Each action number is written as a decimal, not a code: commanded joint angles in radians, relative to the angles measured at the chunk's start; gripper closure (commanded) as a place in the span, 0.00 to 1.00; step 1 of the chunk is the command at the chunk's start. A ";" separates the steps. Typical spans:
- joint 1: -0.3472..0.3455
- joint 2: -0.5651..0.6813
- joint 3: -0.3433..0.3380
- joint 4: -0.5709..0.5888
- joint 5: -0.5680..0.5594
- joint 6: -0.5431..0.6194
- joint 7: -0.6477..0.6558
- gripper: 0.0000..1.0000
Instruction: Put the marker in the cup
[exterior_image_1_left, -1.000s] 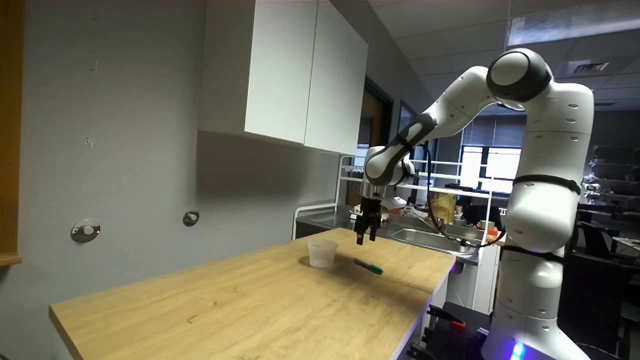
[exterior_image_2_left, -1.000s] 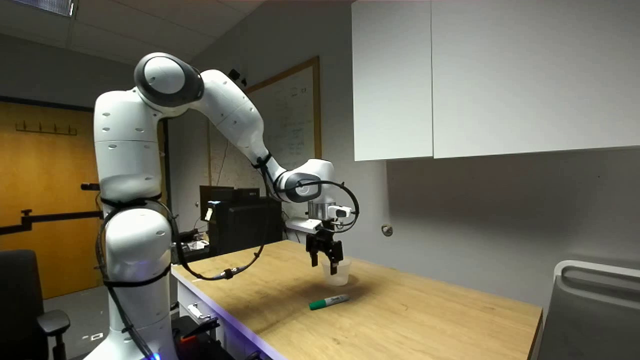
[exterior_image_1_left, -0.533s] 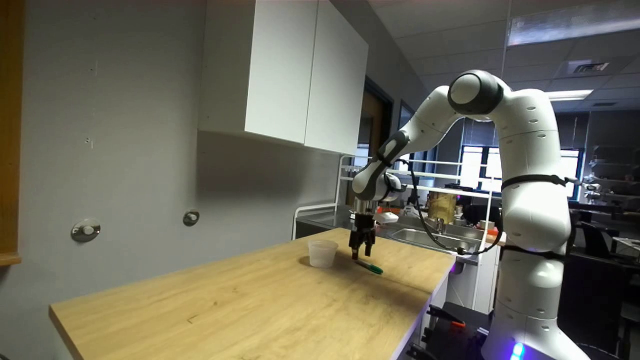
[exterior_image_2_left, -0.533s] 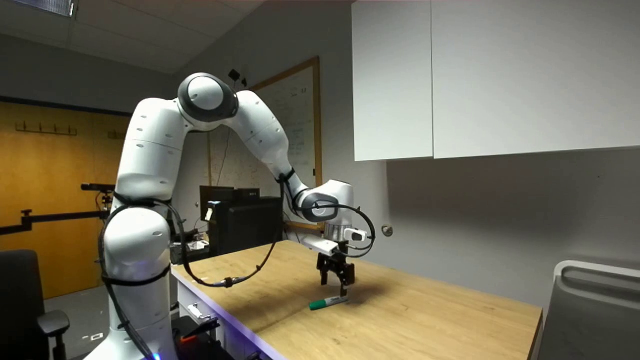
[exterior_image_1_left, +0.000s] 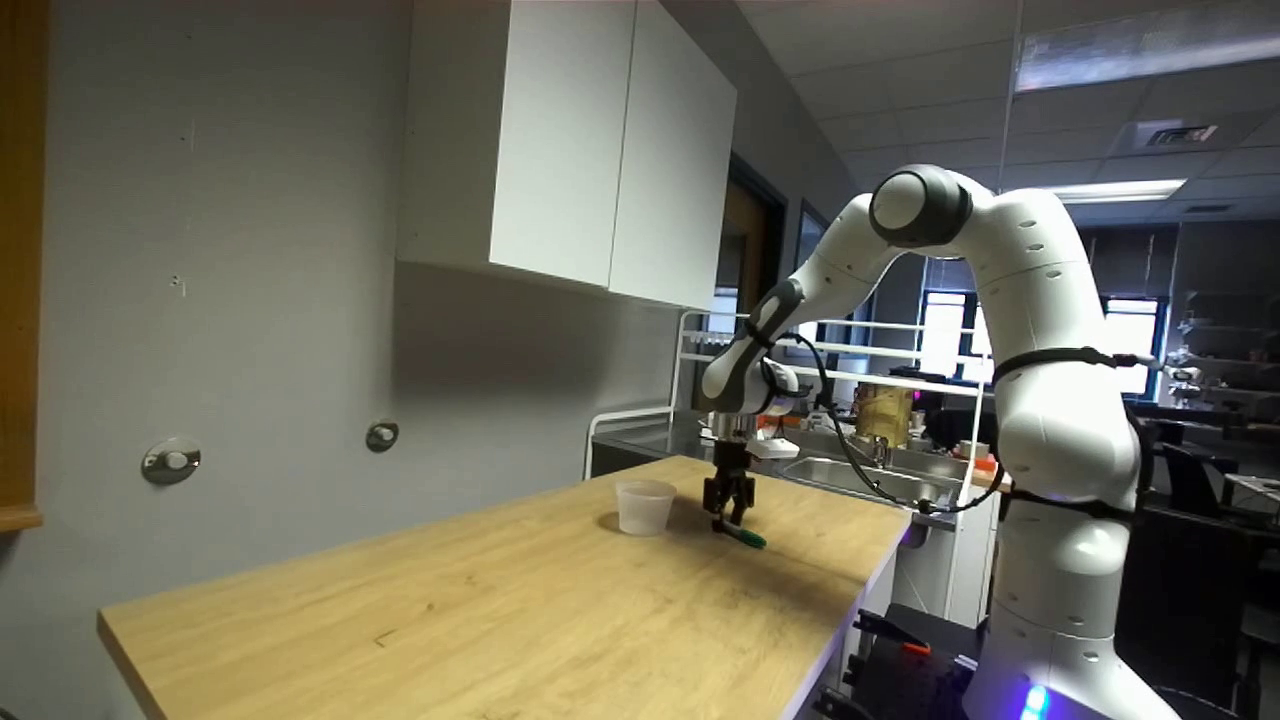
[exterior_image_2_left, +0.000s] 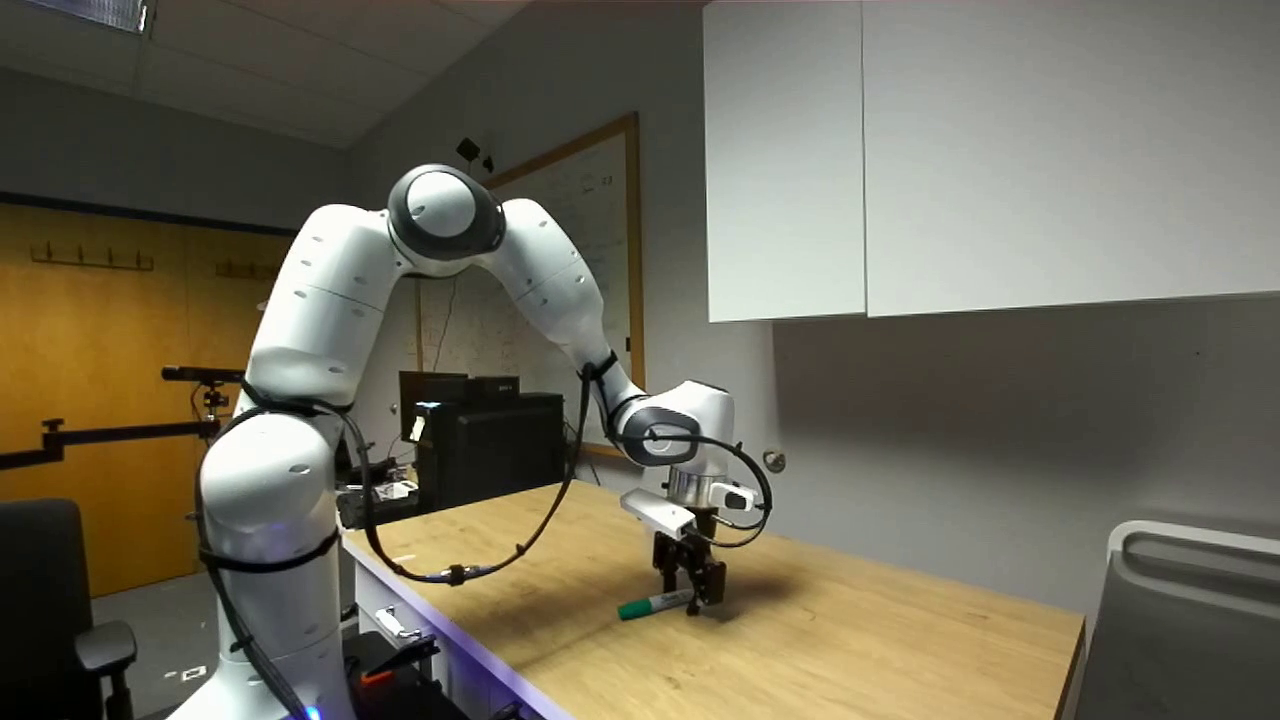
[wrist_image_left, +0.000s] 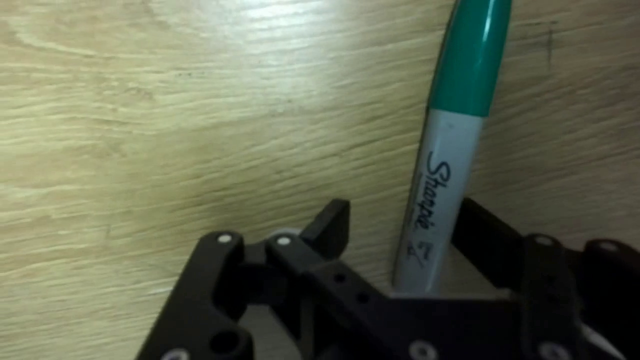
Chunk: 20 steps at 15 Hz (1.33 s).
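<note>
Black, angular-linked gripper (wrist_image_left: 400, 225) sits low at the pale wood-grain counter (exterior_image_1_left: 450, 600), fingers spread — one either side of the slim, green-capped, light-grey marker (wrist_image_left: 452, 135). One fingertip is against the barrel or just beside it, can't tell which; a strip of bare wood shows between the barrel and the other. Marker lies flat on the counter, tail end between the fingers, cap end sticking out. Short, translucent whitish cup (exterior_image_1_left: 645, 508) stands upright on the counter near the gripper, apart from the marker; in an exterior view the gripper gets in front of it.

Around: smooth white wall cabinet (exterior_image_2_left: 1050, 150) above the counter's wall side in both exterior views. Thin black cable (exterior_image_2_left: 456, 575) sags in a loop beside the rounded white arm (exterior_image_2_left: 545, 268). In an exterior view, steel sink (exterior_image_1_left: 870, 480) and white tubular rack (exterior_image_1_left: 640, 413) past the counter's end. Also wood-framed whiteboard (exterior_image_2_left: 603, 235), flat orange-brown wooden door (exterior_image_2_left: 120, 340), black office chair (exterior_image_2_left: 50, 560).

Materials: counter has fine streaky grain, thin dark marks, a glare patch in the wrist view. Cup is cloudy, round, tapering to a narrower base. Marker — glossy cap, pale barrel, black "Sharpie" lettering. Gripper fingers are dark and blocky, round pale pins at the joints.
</note>
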 joint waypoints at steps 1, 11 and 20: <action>-0.028 -0.017 0.017 -0.002 0.018 -0.035 -0.020 0.70; 0.033 -0.205 -0.002 -0.095 -0.054 -0.118 0.106 0.91; 0.077 -0.582 0.118 -0.126 -0.231 -0.125 0.790 0.92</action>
